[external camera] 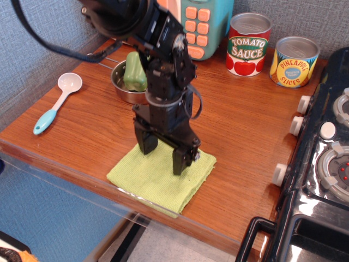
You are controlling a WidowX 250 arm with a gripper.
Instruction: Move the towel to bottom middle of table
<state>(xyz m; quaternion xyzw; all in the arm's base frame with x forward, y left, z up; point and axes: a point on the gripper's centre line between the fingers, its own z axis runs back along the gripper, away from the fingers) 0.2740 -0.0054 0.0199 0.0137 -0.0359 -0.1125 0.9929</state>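
The lime-green towel [158, 179] lies flat on the reddish-brown table [245, 125], at the front edge near its middle; its near corner reaches the rounded edge. My black gripper [162, 153] stands upright over the towel's far part. Its two fingers are spread wide, and both fingertips [179, 164] rest on or just above the cloth. Nothing is pinched between them.
A steel bowl [124, 91] holding a green toy pepper [133, 71] sits behind the arm. A white-and-blue spoon [54, 103] lies at the left. Tomato [249, 43] and pineapple [294, 61] cans stand at the back right. A black toy stove [322, 164] borders the right, a toy microwave [200, 22] the back.
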